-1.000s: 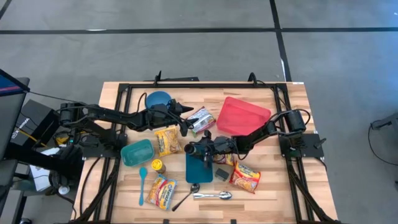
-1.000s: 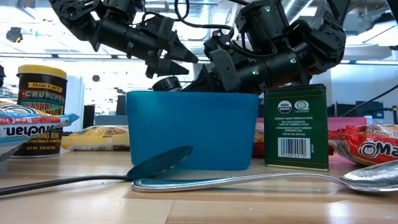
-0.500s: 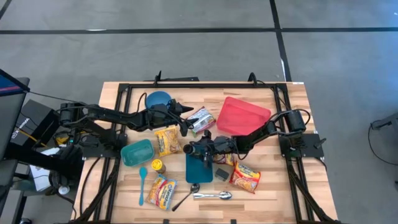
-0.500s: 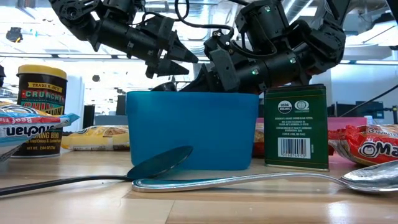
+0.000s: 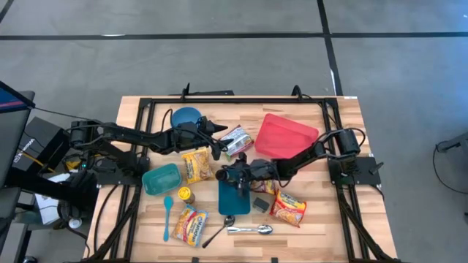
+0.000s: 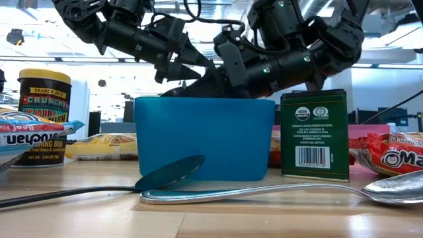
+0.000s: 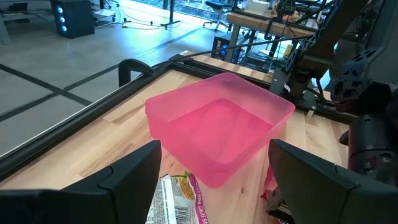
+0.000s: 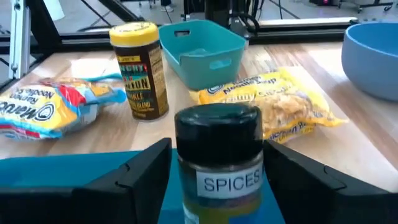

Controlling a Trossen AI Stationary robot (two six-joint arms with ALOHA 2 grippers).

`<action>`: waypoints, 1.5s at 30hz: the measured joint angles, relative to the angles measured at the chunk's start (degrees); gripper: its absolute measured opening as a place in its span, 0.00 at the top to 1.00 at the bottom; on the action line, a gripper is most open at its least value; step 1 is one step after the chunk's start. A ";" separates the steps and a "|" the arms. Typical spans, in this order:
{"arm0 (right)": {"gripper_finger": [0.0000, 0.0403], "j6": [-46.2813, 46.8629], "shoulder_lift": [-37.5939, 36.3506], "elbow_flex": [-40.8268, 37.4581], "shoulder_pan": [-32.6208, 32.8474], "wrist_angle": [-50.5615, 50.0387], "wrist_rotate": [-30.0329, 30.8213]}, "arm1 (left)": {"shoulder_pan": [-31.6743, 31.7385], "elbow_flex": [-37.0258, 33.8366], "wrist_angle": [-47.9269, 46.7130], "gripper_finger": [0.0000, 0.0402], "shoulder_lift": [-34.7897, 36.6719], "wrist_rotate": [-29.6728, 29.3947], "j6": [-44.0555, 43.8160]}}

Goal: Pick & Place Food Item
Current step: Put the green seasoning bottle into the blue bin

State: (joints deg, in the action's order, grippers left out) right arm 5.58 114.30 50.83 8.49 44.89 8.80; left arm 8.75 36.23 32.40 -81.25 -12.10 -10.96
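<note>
A spice jar [image 8: 217, 155] with a black lid and a white "SPICES" label stands upright between the fingers of my right gripper [image 8: 217, 186]. In the high view this gripper [image 5: 225, 175] is over the far end of the blue rectangular container [image 5: 234, 199], at the table's middle. In the low view the container's near wall [image 6: 205, 139] hides the jar. My left gripper [image 5: 218, 135] is open and empty. It hovers by a silver snack bag [image 5: 238, 140] and faces the pink container [image 7: 221, 134]. My right gripper is open around the jar's body [image 8: 252, 180] just under the lid, one finger on each side. The fingers come roughly level from the table's right side. The jar is upright over the blue container's floor [image 8: 62, 180]; whether its base rests there is hidden.
A green tin [image 5: 260, 203] stands right of the blue container. Ramen packs [image 5: 289, 207] [image 5: 190, 223], a yellow bag [image 5: 197, 164], an onion jar [image 5: 186, 195], a teal tub [image 5: 161, 179], a blue bowl [image 5: 186, 117] and spoons [image 5: 248, 229] lie around.
My right gripper has opened a little around the spice jar. In the low view the jar's lid, first showing above the blue container's rim, has sunk behind its wall.
</note>
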 joint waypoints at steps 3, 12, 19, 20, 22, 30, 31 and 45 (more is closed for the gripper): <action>0.39 -0.02 0.00 1.31 0.00 -3.72 0.02 | 0.00 0.00 0.00 0.27 0.00 -0.02 -0.02; 0.39 0.00 -0.02 3.10 0.00 -5.14 0.02 | 0.00 0.00 0.00 0.27 0.00 -0.01 -0.01; 0.42 -0.17 -0.02 3.10 0.00 -5.56 0.01 | 0.00 0.00 0.00 0.27 -0.02 -0.02 -0.02; 0.43 -0.17 -0.02 3.10 0.00 -5.52 0.00 | 0.00 0.00 0.00 0.27 -0.02 0.00 -0.02; 0.45 -0.15 -0.02 3.10 0.00 -5.49 0.00 | 0.00 0.00 0.00 0.27 -0.01 -0.02 -0.01; 0.46 -0.15 -0.02 3.10 0.00 -5.49 0.00 | 0.00 0.00 0.00 0.27 0.00 0.00 -0.02; 0.46 -0.15 -0.02 3.10 0.00 -5.49 0.00 | 0.00 0.00 0.00 0.27 -0.02 -0.02 -0.02; 0.47 -1.55 -0.02 3.08 0.50 -5.47 0.00 | 0.00 0.00 -0.02 0.27 -0.01 -0.02 -0.02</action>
State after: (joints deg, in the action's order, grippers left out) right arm 4.03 114.28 53.91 8.99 39.42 8.80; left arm 8.75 36.23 32.38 -81.27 -12.12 -10.98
